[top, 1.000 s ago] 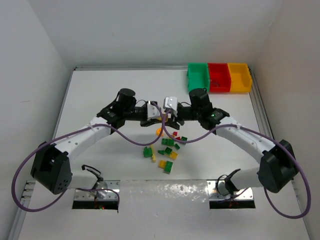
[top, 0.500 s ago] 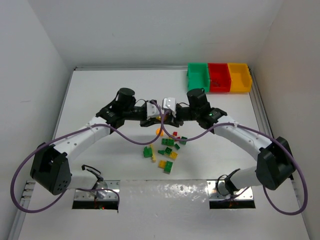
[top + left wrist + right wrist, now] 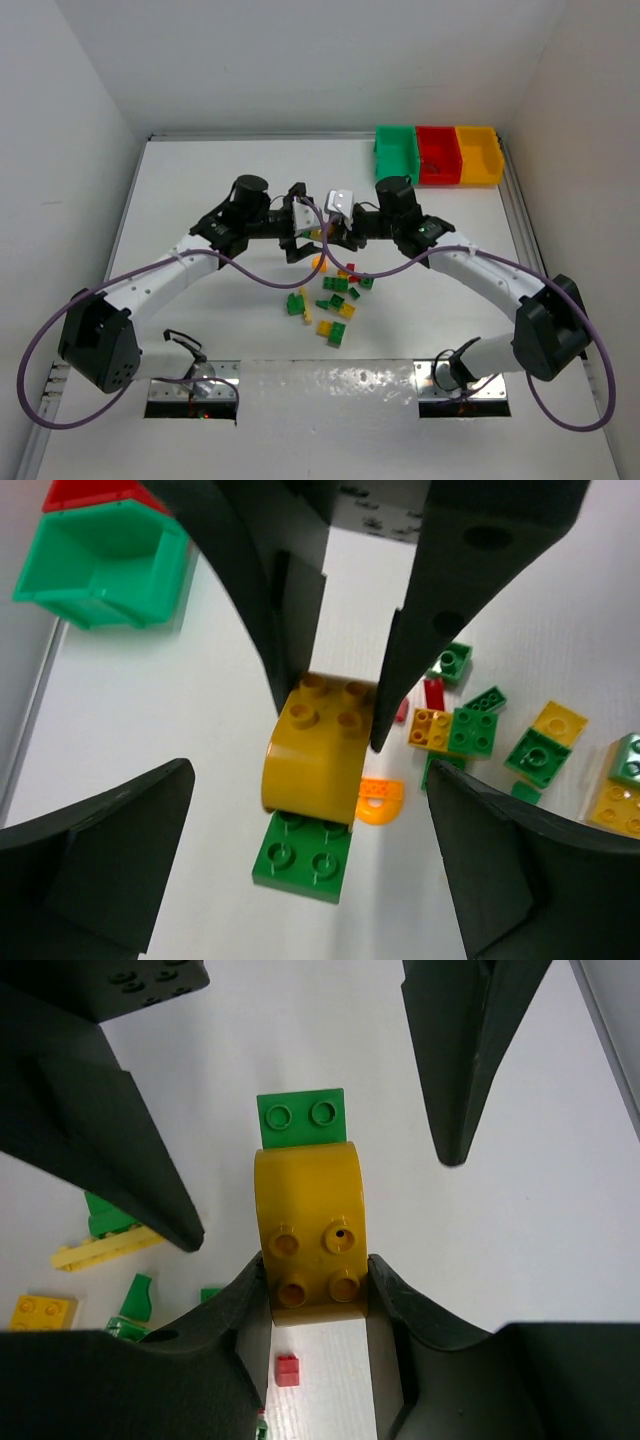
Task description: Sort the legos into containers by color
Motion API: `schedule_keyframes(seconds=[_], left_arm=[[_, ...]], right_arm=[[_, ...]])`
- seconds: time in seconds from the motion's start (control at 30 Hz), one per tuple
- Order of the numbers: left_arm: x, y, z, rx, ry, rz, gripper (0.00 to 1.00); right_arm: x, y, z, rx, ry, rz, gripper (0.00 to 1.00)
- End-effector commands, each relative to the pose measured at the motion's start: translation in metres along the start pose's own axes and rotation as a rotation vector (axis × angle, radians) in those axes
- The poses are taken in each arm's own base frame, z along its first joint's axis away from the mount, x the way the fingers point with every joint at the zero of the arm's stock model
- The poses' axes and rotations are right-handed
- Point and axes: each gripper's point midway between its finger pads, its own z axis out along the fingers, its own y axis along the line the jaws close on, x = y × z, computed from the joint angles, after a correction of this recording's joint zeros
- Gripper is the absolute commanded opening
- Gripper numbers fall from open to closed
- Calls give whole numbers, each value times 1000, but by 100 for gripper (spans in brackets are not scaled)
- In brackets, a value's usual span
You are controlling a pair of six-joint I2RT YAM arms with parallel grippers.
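Just white table, walls — legos

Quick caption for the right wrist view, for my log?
Right gripper clamps a yellow arch brick stuck to a green brick; left gripper open on either side.

White table under three joined containers, loose legos scattered well nearer and left of them.

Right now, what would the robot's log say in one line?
right gripper: shut on yellow brick | green brick: attached to it | left gripper: open, fingers either side
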Motion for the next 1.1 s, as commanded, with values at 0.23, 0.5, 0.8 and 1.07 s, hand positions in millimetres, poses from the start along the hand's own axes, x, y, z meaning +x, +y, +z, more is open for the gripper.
schedule_keyframes(seconds=[0.23,0.5,0.8,1.07], left_arm=[[-7,27,-38,-180,98,159,100],[18,15,-43,-111,149,225,94],[2,19,-20,-58,45,194,84],[2,9,-11,7,25,166,62]], right_arm=[[-19,-7,-7,43,-45,-52,0],[-15,-4,-10,39,-30,-58,0],[-15,-1,-14,44,-35,-67,0],[-11,1,-16,48,-29,-66,0]])
